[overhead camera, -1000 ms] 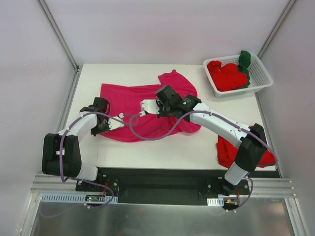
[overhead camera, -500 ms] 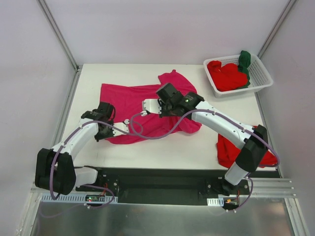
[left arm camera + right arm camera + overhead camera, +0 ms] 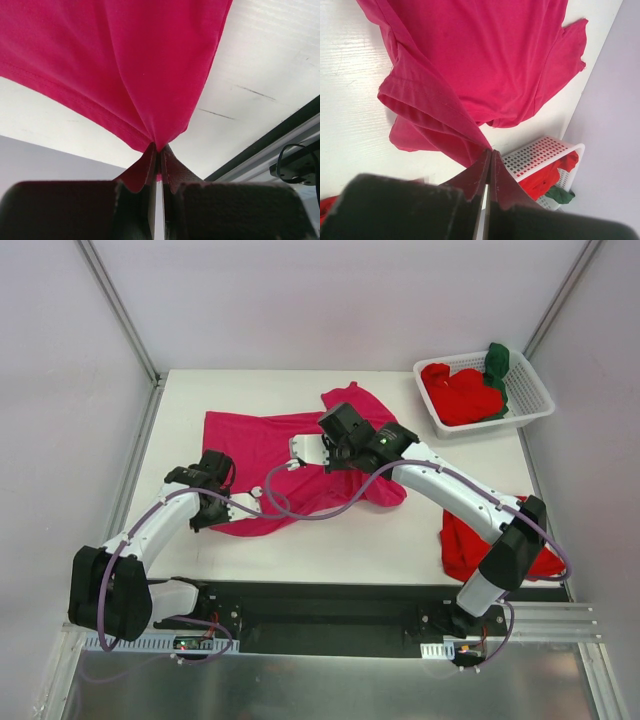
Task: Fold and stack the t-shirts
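Left wrist view: the left gripper [image 3: 157, 152] pinches the near hem of the magenta t-shirt [image 3: 262, 435], spread on the table [image 3: 400, 540]. The right gripper [image 3: 490, 155] pinches its cloth farther right. Folding, I judge; next, carry both holds across evenly.

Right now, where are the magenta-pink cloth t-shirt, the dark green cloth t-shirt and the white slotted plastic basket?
magenta-pink cloth t-shirt [image 3: 245, 435]: top external view, flat part of its body.
dark green cloth t-shirt [image 3: 497, 360]: top external view, fold at the basket's far rim.
white slotted plastic basket [image 3: 534, 388]: top external view, its side wall.
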Motion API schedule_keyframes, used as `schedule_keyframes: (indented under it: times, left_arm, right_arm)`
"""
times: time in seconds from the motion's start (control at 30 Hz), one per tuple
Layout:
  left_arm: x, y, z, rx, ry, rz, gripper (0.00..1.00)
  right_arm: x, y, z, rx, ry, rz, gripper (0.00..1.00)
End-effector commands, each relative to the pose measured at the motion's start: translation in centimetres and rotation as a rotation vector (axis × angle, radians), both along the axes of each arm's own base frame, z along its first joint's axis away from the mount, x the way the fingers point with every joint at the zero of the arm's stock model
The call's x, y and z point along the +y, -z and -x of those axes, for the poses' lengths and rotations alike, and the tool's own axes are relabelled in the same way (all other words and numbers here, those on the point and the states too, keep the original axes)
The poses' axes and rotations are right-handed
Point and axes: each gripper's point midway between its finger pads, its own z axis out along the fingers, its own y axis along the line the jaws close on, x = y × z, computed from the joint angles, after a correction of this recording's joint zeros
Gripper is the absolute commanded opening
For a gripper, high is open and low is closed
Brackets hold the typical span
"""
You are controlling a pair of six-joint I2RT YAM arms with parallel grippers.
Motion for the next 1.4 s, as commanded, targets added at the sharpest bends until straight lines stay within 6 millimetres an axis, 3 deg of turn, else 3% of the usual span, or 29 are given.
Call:
schedule_keyframes:
  times: [0.0, 0.6, 1.03, 1.37]
  left_arm:
    - [1.0, -1.3, -0.1, -0.02, -0.011, -0.057, 0.0]
    - [1.1, -4.1, -1.4, -0.13, -0.016, -0.054, 0.0]
    - [1.2, -3.4, -1.2, -0.099, -0.03, -0.062, 0.0]
    - [1.4, -4.1, -3.5, -0.178, -0.058, -0.087, 0.0]
  right_arm:
    - [-0.2, -2.3, 0.0, -0.059, -0.005, -0.024, 0.01]
    - [0.1, 0.2, 0.5, -0.02, -0.023, 0.027, 0.01]
    - [0.8, 0.0, 0.9, -0.027, -0.041, 0.029, 0.01]
    - [1.4, -0.4, 0.3, -0.056, -0.042, 0.03, 0.01]
